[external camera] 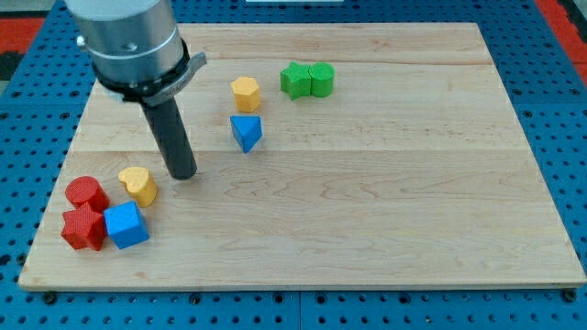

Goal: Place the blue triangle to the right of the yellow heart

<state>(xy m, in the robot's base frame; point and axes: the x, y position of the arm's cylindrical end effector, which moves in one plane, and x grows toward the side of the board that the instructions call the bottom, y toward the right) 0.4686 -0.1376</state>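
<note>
Beside yellow heart (138,184), my tip (184,174).

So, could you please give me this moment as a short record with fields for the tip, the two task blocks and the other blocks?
tip: my tip rests on the board, just to the view's right of the yellow heart
blue triangle: toward the view's top right of my tip, apart from it, below the yellow hexagon
green blocks: two, touching, near the view's top
bottom-left cluster: two red blocks and the blue cube, below the heart
task status: triangle not yet beside the heart
</note>
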